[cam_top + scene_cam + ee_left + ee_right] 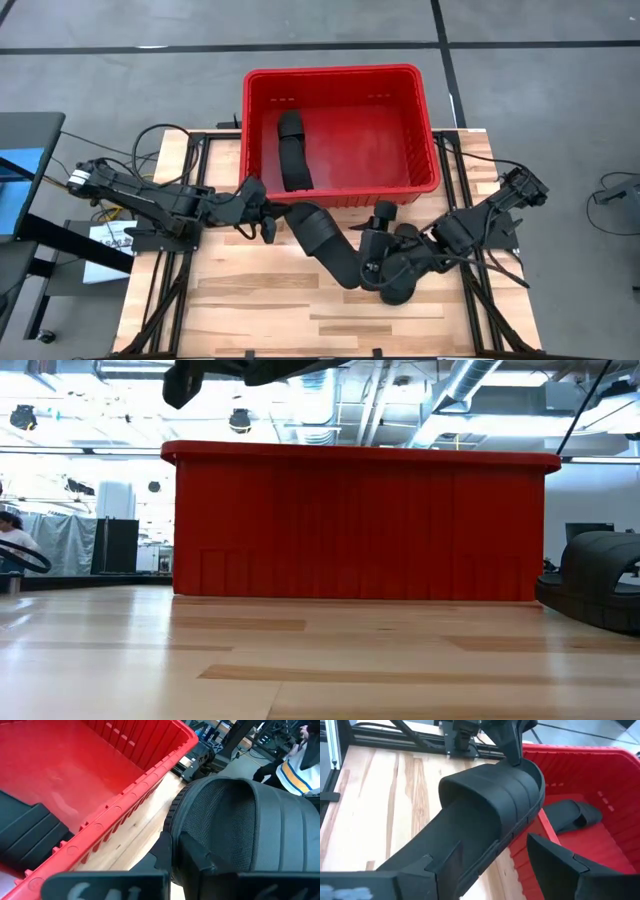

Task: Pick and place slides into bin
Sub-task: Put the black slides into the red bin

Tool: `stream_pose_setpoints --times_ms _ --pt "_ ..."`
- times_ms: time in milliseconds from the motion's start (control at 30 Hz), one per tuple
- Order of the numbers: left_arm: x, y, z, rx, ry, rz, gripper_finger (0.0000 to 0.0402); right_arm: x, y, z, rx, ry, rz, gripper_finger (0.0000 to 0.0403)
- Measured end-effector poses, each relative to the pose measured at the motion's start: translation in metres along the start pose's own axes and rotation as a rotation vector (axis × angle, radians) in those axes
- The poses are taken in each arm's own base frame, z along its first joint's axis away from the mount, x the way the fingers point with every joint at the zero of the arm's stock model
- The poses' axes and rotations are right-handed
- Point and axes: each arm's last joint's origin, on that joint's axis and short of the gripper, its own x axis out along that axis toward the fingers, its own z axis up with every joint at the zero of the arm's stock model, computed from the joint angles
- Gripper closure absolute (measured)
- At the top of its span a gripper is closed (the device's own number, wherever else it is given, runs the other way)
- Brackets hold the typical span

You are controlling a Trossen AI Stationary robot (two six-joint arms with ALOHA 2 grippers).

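Note:
The red bin (340, 75) stands at the table's far side and fills the low view (360, 520). One black slide (293, 150) lies flat on the bin's floor at its left. My left gripper (270, 218) is shut on a second slide (325, 245) just in front of the bin's near wall. That slide runs slanting to my right gripper (372, 262), which is open with the slide's heel end between its fingers (440, 865). A third slide (600, 580) rests on the table under my right arm. My left gripper holds the slide by the strap's edge at its toe end (520, 765), coming about level from the table's left. The strap (225, 820) sits right against the fingers, and they hide the exact hold. The slide is lifted clear of the table. My right gripper's fingers stand on either side of the heel end; a gap shows beside one finger (560, 865), and I cannot tell whether the other touches the sole.
The bin's near wall (150, 770) is close beside the held slide. Bare wood table lies toward the near edge (260, 310). A person shows in the room behind, at the left of the low view (12, 525).

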Motion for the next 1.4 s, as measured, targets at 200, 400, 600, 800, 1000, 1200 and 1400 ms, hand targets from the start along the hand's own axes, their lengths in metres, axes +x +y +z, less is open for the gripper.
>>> stream_pose_setpoints --times_ms 200,400,600,800,1000,1200,1400 --pt "0.0 0.0 0.0 0.0 0.0 0.0 0.0401 0.007 -0.007 0.008 -0.015 -0.034 0.009 0.0198" --pt "0.0 0.0 0.0 0.0 -0.001 0.0 0.0401 0.01 -0.008 0.009 -0.055 -0.031 0.057 0.02" --pt "0.0 -0.001 0.001 -0.004 -0.006 -0.004 0.0401 0.012 -0.011 0.01 -0.074 -0.022 0.069 0.0203" --pt "0.0 -0.001 0.001 -0.004 -0.006 -0.004 0.0401 0.029 -0.009 0.009 -0.09 0.011 0.064 0.0215" --pt "0.0 0.0 0.0 0.0 0.001 -0.003 0.0401 0.053 0.003 0.002 -0.162 0.074 0.073 0.0229" --pt "0.0 0.0 0.0 0.004 0.0 0.004 0.0401 0.068 0.003 0.002 -0.183 0.091 0.041 0.0242" --pt "0.0 0.001 0.0 0.004 -0.01 0.017 0.0401 0.08 -0.007 0.004 -0.202 0.083 -0.062 0.0268"
